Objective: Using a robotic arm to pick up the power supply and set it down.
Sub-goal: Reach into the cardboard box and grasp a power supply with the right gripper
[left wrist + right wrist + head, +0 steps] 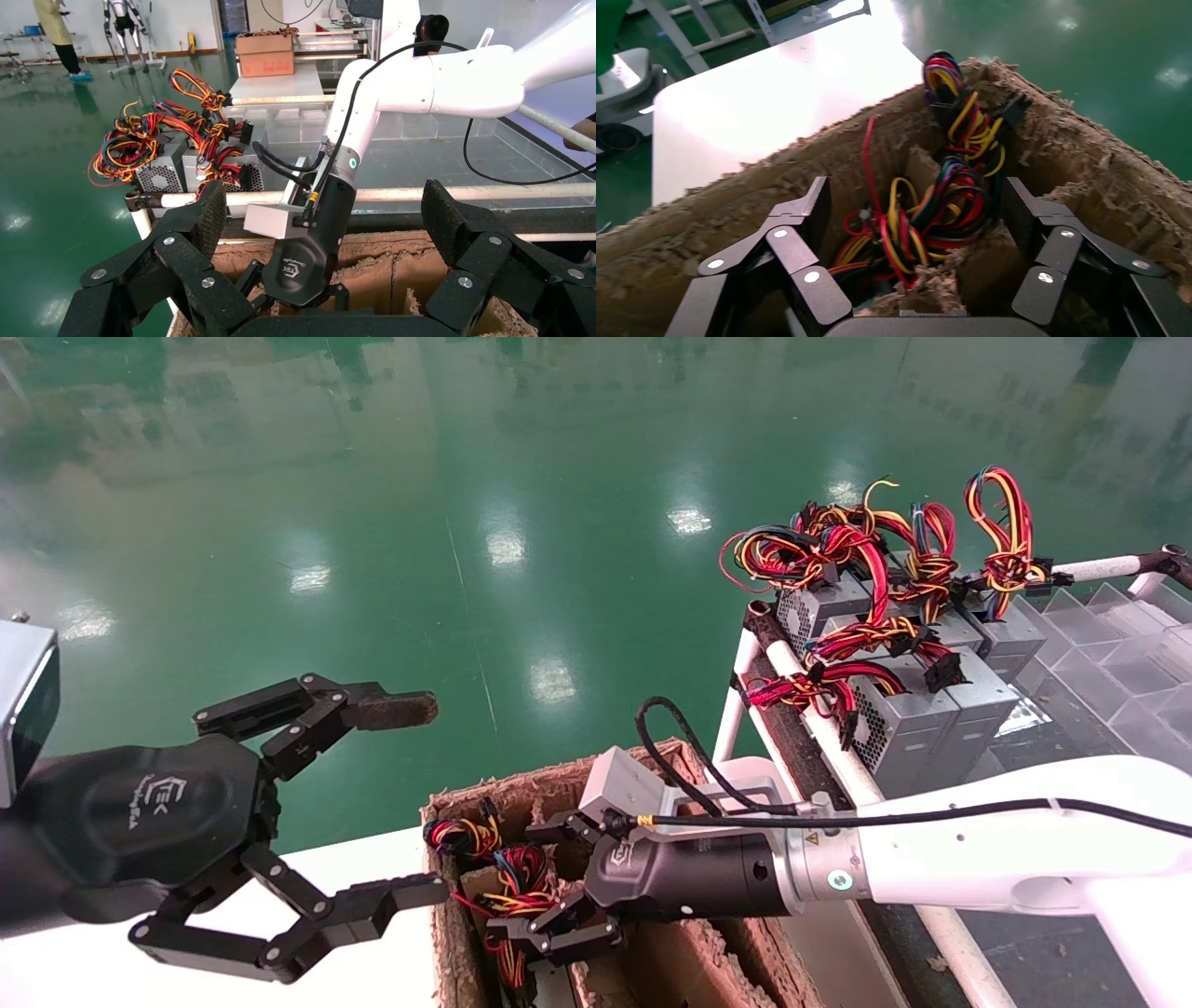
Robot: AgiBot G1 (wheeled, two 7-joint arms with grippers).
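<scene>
My right arm, the white robotic arm [978, 868], reaches down into a frayed cardboard box [549, 782]. Its black gripper [512, 879] is open, one finger on each side of a tangle of red, yellow and black wires [933, 217]. In the right wrist view the gripper [916, 203] straddles that bundle without clamping it. The wires belong to a power supply in the box; its metal body is hidden among wires and cardboard. My left gripper [419, 800], with a worn brownish pad, hangs open to the left of the box, holding nothing.
Several grey power supplies [913, 710] with wire bundles sit on a white pipe rack [810, 696] behind the box at right. Clear plastic dividers [1099, 645] lie beyond them. A white tabletop [354, 864] borders the box on the left. Green floor lies beyond.
</scene>
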